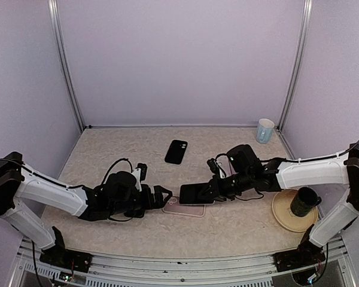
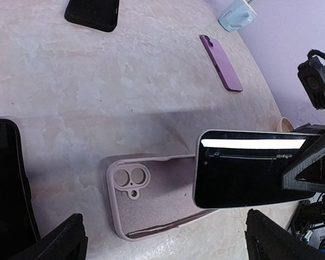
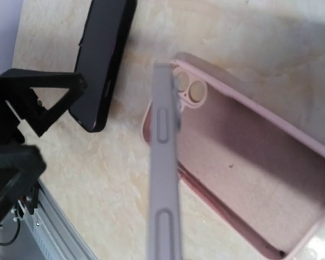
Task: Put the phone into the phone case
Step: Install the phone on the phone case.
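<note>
The pink phone case (image 1: 183,209) lies open side up near the table's front, its camera cut-out toward the left arm (image 2: 146,197) (image 3: 249,162). My right gripper (image 1: 218,190) is shut on the phone (image 1: 196,192), a dark-screened handset with a lilac edge. The phone (image 2: 244,173) hangs screen up over the right end of the case, and the right wrist view shows it edge-on (image 3: 165,179). My left gripper (image 1: 162,197) stands open just left of the case with nothing between its fingers (image 2: 62,241). Whether phone and case touch I cannot tell.
A black case (image 1: 176,151) lies farther back at mid-table. Another black slab (image 3: 103,59) lies beside the left gripper. A purple phone (image 2: 221,62) rests toward the back right, near a pale blue cup (image 1: 265,130). A tan plate (image 1: 284,215) carrying a dark cup (image 1: 304,201) sits front right.
</note>
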Motion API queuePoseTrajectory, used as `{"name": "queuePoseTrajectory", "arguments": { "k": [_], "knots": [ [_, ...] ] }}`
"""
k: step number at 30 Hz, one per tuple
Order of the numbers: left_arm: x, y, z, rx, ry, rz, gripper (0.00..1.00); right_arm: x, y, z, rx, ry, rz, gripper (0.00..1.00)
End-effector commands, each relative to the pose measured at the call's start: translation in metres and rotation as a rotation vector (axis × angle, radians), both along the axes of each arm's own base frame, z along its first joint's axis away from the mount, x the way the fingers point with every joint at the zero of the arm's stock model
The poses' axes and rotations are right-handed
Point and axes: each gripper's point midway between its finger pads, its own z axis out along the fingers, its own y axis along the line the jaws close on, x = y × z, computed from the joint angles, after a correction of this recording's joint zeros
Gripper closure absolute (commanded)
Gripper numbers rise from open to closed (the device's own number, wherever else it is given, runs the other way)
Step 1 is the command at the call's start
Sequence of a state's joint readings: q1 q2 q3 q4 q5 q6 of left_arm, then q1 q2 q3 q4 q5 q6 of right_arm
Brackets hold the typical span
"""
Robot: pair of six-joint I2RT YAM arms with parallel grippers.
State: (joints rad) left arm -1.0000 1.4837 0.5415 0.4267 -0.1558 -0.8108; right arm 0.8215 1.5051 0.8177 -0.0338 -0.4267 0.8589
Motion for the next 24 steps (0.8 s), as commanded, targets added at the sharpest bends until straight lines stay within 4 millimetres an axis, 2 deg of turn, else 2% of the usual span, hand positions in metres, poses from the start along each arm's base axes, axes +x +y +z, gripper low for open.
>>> {"name": "queuePoseTrajectory", "arguments": {
  "k": [1,12,21,24],
  "knots": [
    [0.003,-0.015,0.011,-0.048,-0.016,-0.025,0.01,0.004,0.013,0.004,0.028,0.059,0.019,1.00],
    [0.001,-0.022,-0.001,-0.042,0.002,-0.040,0.01,0.000,0.027,-0.017,0.070,0.200,0.094,1.00],
    [-0.001,-0.027,-0.011,-0.035,0.020,-0.053,0.01,0.007,0.028,-0.018,0.092,0.217,0.088,1.00],
    [-0.001,-0.028,-0.016,-0.033,0.029,-0.053,0.01,0.003,0.029,-0.020,0.104,0.250,0.097,1.00]
  ]
}}
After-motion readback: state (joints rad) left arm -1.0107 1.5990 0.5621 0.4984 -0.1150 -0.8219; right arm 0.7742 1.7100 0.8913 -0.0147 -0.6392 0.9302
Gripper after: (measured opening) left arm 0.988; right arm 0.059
